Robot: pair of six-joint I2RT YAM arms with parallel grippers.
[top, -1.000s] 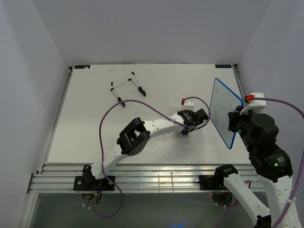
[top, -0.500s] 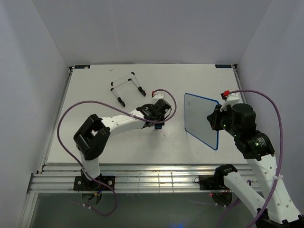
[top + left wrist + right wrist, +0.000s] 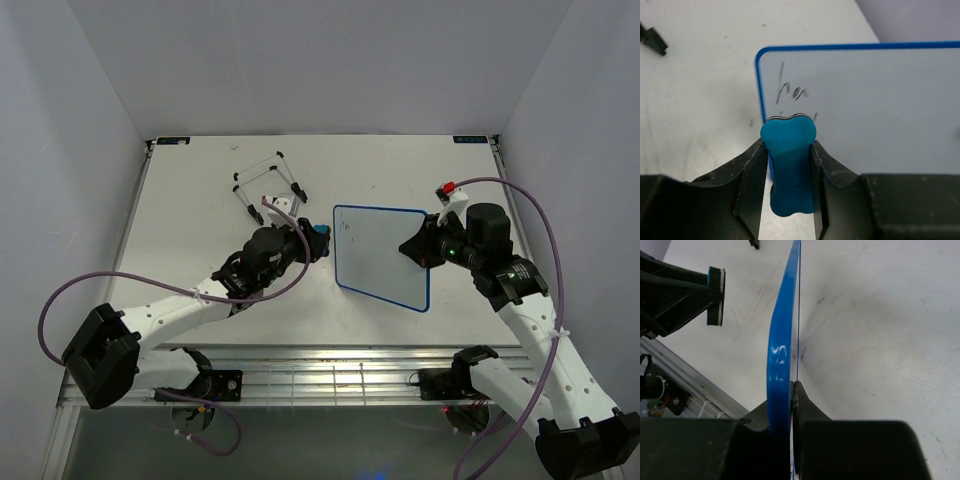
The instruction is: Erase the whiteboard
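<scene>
We look down on a white table, faintly scuffed, with pale walls on three sides. At its far left sits a thin wire stand (black feet, one showing in the left wrist view). A small blue bone-shaped eraser is nearer us, just right of it.

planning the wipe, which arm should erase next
Left. The left claw grips the blue eraser beside the whiteboard's scribbles; the right claw is shut on the whiteboard's rim, holding it.
</scene>
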